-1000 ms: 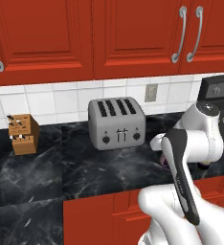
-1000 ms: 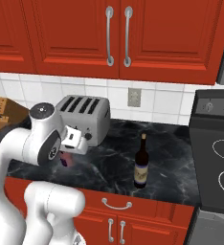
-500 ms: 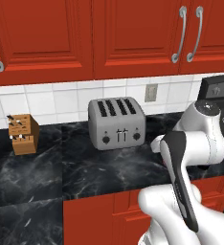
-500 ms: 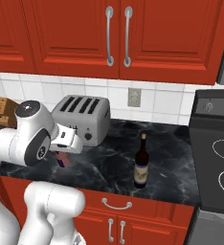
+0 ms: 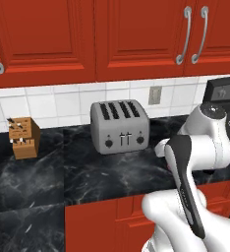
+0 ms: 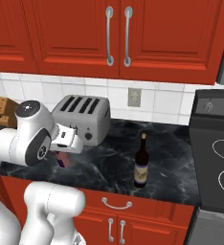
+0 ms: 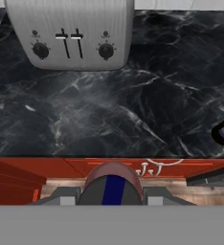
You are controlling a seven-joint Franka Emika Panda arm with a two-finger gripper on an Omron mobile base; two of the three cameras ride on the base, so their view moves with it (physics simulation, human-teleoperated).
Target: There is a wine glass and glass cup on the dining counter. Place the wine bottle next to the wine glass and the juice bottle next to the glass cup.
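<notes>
One wine bottle [image 6: 141, 162] is standing right of one toaster [image 6: 83, 117]. Gripper [image 7: 113, 195] is clenching one juice bottle [image 7: 113, 184] in front of toaster, having swung further left vs. earlier.

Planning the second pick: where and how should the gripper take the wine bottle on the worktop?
Grip the wine bottle on its straight lower body, just below the shoulder, coming in level from the front edge of the worktop. It stands upright and alone, the toaster well to its left, so the jaws can close from both sides. The slim neck would likely let it swing. The gripper now holds the juice bottle.
</notes>
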